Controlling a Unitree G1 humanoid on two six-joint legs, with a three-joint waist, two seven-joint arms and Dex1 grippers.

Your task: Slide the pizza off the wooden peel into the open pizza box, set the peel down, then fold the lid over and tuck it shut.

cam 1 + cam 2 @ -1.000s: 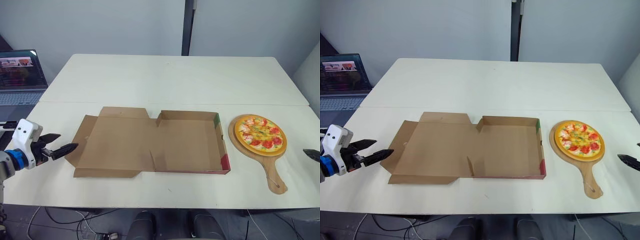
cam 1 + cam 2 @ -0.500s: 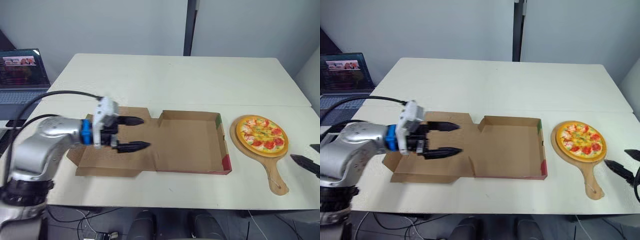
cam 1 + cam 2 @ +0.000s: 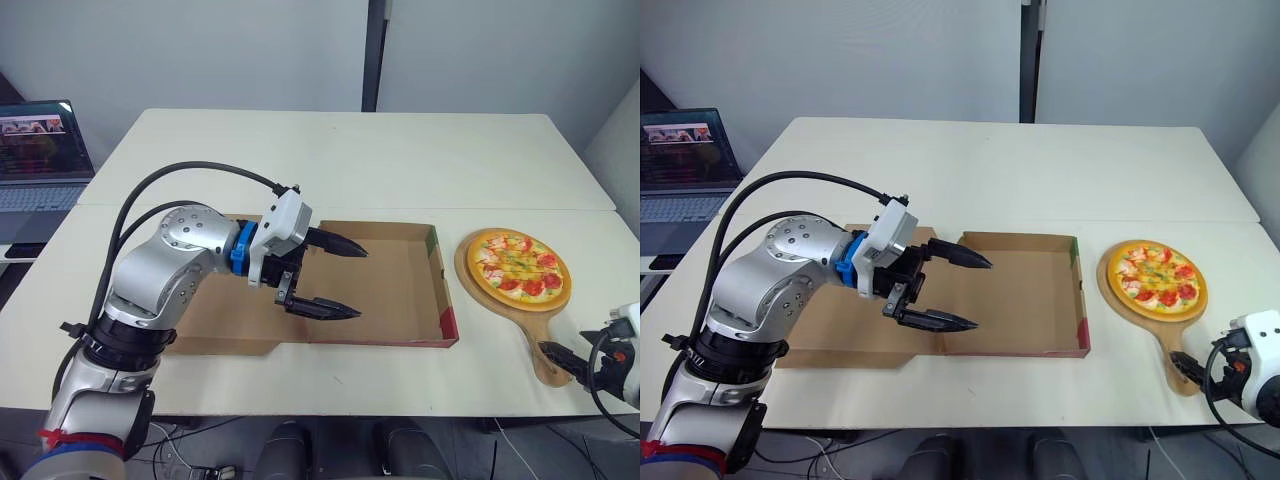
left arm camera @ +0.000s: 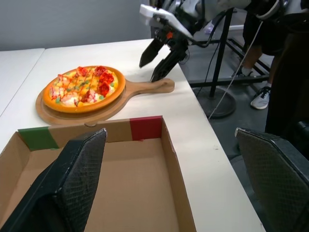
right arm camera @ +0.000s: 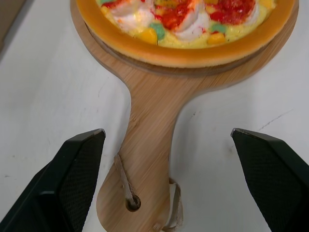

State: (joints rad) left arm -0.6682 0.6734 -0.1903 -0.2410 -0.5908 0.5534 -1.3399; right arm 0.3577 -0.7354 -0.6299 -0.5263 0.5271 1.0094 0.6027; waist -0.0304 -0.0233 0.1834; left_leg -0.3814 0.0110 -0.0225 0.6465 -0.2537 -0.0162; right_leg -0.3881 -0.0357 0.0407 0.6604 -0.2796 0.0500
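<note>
A pizza (image 3: 519,269) with red and green toppings lies on a round wooden peel (image 3: 540,345) at the table's right. The open cardboard box (image 3: 390,285) sits mid-table, its lid (image 3: 210,325) flat to the left and partly hidden under my left arm. My left gripper (image 3: 360,284) hovers open over the box's tray, pointing toward the pizza (image 4: 82,87). My right gripper (image 5: 166,131) is open at the end of the peel's handle (image 5: 149,140), one finger on each side without touching it. It is also visible in the left wrist view as the right gripper (image 4: 161,55).
A laptop (image 3: 35,150) stands on a side surface to the far left. The table's back half lies beyond a seam (image 3: 350,207). The peel lies close to the table's right and front edges. A person's legs (image 4: 285,72) and a stand base (image 4: 219,104) are beyond the table's right end.
My left arm has swung from the table's left edge across the lid to above the box tray. My right gripper has moved in from the right edge to the peel's handle end.
</note>
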